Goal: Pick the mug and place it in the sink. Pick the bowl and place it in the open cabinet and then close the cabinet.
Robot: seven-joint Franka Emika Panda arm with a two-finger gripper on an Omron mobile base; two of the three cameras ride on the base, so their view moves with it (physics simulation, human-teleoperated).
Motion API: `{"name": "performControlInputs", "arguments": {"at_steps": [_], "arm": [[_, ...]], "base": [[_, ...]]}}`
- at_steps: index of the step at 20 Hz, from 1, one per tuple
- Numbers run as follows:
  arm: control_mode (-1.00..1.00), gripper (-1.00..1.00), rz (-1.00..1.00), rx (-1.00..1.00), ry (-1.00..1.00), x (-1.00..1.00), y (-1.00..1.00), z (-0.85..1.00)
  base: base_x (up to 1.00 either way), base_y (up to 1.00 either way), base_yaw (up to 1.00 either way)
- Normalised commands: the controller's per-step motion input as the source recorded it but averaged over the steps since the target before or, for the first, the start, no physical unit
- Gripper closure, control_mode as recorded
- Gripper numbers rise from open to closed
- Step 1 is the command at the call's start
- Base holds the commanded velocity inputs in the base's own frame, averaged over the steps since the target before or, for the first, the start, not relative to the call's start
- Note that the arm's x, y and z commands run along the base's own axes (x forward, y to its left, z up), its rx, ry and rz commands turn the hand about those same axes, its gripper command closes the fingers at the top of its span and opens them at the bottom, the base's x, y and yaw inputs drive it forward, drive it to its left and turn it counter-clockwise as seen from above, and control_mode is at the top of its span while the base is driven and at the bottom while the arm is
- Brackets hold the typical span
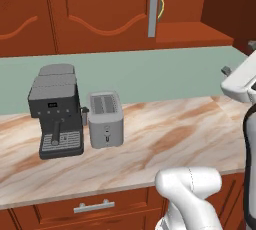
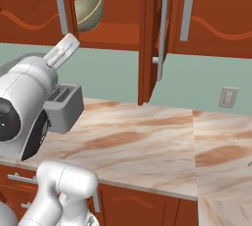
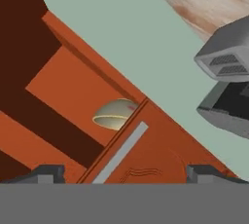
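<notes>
From my remote station, the bowl (image 2: 89, 10) sits tipped on its side on the shelf inside the open cabinet (image 2: 123, 33), its speckled inside facing out toward the room. In the hand view the bowl (image 3: 115, 114) shows as a pale dome just beyond the edge of a cabinet door (image 3: 146, 155) with its silver bar handle (image 3: 121, 152). My gripper (image 3: 125, 173) holds nothing: its two dark fingertips (image 3: 46, 173) stand wide apart at the bottom of that view, well short of the bowl, with the door edge between them.

In the right base view one door (image 2: 152, 38) stands swung out edge-on above the marble counter (image 2: 147, 141), and a wall outlet (image 2: 228, 97) sits on the pale green backsplash to the right. The left base view takes in a dark espresso machine (image 1: 55, 111) and a grey toaster (image 1: 105, 119) side by side on the counter (image 1: 165, 144), with a drawer (image 1: 95, 206) below. The toaster (image 3: 226, 57) and espresso machine (image 3: 228, 111) also appear at the right edge of the hand view.
</notes>
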Motion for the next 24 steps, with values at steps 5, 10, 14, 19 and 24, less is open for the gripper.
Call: {"name": "performControlInputs", "arguments": {"at_steps": [5, 10, 14, 19, 24], "arm": [[-1.00, -1.00, 0.00, 0.27, 0.00, -0.91, -0.93, 0.22], [-1.00, -1.00, 0.00, 0.21, 0.00, -0.92, -0.97, 0.02], [-1.00, -1.00, 0.00, 0.15, 0.00, -0.75, -0.75, 0.02], [-1.00, -1.00, 0.00, 0.17, 0.00, -0.39, -0.83, 0.00], [-1.00, -1.00, 0.00, 0.18, 0.00, 0.05, -0.94, 0.00]], "base": [[0.00, 0.00, 0.00], [0.00, 0.00, 0.00], [0.00, 0.00, 0.00], [0.00, 0.00, 0.00], [0.00, 0.00, 0.00]]}}
